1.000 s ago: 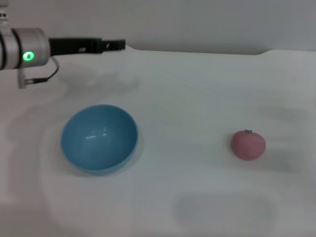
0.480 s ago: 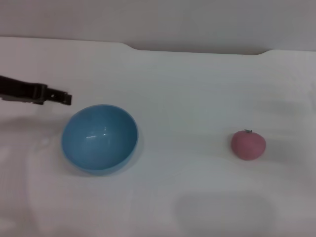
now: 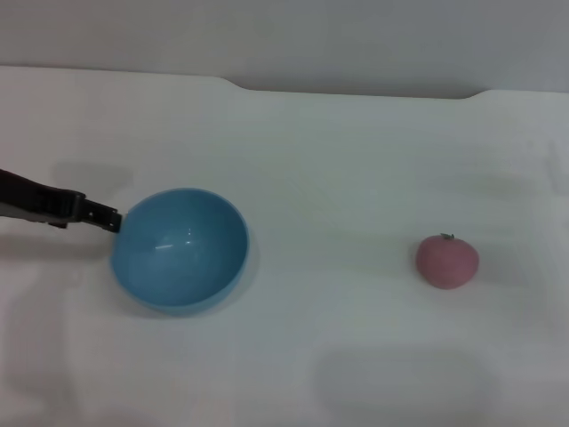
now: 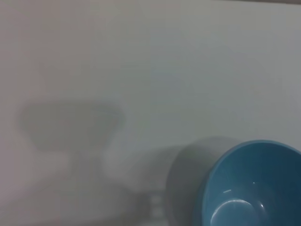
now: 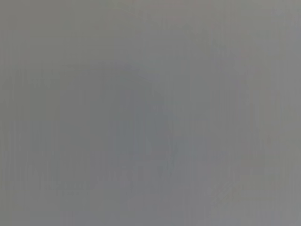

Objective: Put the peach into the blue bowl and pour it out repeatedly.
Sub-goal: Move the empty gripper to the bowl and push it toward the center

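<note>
Out on the white tabletop (image 3: 356,160), the round, deep, glossy light-blue bowl (image 3: 179,249) stands upright toward the left, open side up and with nothing inside it. Well apart from it, over on the right, sits the small round matte pink peach (image 3: 447,261), its tiny dark green stem pointing up; bare table lies between the two, and nothing blocks the way from one to the other.

From the left edge of the head view the left gripper (image 3: 105,218) reaches in as a slim dark piece, its tip right at the left rim of the blue bowl. Whether tip and rim touch cannot be told, and whether its fingers are spread or closed cannot be told either. It holds nothing that can be seen. A soft shadow lies on the table on the far side of it.

The left wrist view shows part of the blue bowl (image 4: 251,188) with its glossy inside catching highlights, the pale table (image 4: 141,70) around it, and a grey shadow on that surface beside the bowl.

The right gripper appears in no view; the right wrist view is a flat grey field with nothing to make out.

Along the far edge, the table meets a grey wall (image 3: 356,44).
</note>
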